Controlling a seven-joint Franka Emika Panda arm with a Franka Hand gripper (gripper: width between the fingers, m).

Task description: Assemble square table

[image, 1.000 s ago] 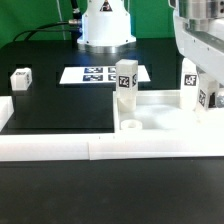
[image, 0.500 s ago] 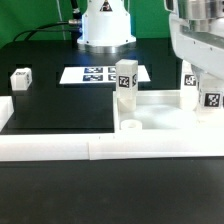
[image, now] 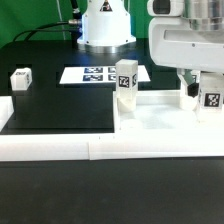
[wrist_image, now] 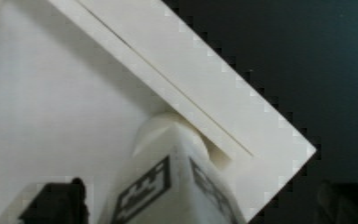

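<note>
Wrist view showed the gripper (wrist_image: 197,203) with jaws spread wide, and one white leg (wrist_image: 172,165) stood between them, touching neither finger, at a corner of the tabletop (wrist_image: 51,100). That leg was a small post with a black-and-white tag on its side. The tabletop was a thick, smooth white square slab with straight edges. A second tagged leg (image: 126,84) stood upright at another corner of the tabletop.

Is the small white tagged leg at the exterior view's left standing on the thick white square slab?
No, that leg lies on the black tabletop, apart from the slab.
</note>
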